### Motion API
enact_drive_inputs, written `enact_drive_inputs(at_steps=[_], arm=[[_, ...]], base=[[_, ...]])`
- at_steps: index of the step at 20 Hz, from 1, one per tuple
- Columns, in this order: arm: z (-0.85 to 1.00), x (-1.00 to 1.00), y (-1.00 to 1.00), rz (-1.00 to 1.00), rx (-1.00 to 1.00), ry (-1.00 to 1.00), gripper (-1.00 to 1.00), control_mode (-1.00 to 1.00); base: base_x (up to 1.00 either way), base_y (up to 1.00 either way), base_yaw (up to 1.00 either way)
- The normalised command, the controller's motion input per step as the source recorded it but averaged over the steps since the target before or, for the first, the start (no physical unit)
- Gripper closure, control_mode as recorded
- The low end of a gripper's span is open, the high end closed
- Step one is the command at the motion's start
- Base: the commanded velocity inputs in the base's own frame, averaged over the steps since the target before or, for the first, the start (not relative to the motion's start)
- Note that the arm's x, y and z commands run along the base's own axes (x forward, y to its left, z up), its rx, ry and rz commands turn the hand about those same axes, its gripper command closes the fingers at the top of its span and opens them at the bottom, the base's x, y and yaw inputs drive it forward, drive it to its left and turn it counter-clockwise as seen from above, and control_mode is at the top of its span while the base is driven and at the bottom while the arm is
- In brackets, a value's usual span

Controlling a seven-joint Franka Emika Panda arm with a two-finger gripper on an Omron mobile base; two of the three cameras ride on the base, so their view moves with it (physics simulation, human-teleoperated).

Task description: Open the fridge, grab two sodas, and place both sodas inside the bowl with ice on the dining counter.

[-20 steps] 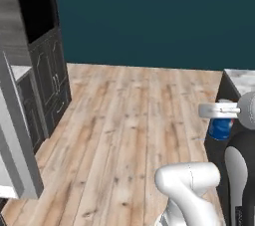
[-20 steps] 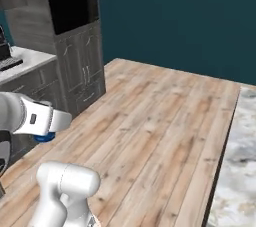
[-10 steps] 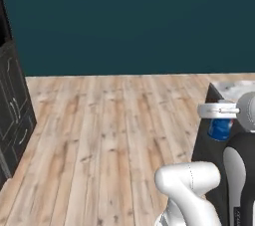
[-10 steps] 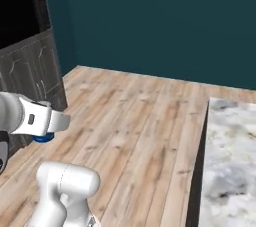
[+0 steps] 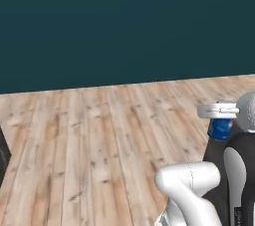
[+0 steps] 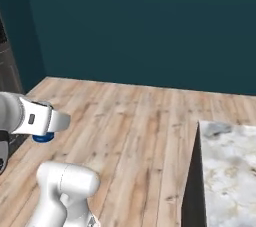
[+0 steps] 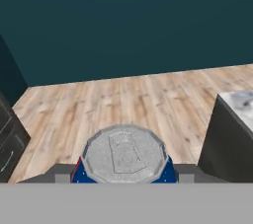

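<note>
I am carrying the blue soda can (image 7: 123,159) over the wooden floor (image 5: 99,135), with the dining counter (image 6: 227,171) just coming up ahead to the right of my gripper (image 5: 219,120), its far end cut off. My gripper is clamped on the can's sides; a jolt while driving could slip it loose. The bowl and ice are hidden from me.
</note>
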Motion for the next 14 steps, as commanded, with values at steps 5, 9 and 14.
enact_drive_inputs(at_steps=[5,9,14], arm=[[0.0,0.0,0.0,0.0,0.0,0.0,1.0,1.0],[0.0,0.0,0.0,0.0,0.0,0.0,1.0,1.0],[0.0,0.0,0.0,0.0,0.0,0.0,1.0,1.0]], base=[[0.82,0.27,-0.44],[0.77,0.31,-0.46],[0.74,0.34,-0.47]])
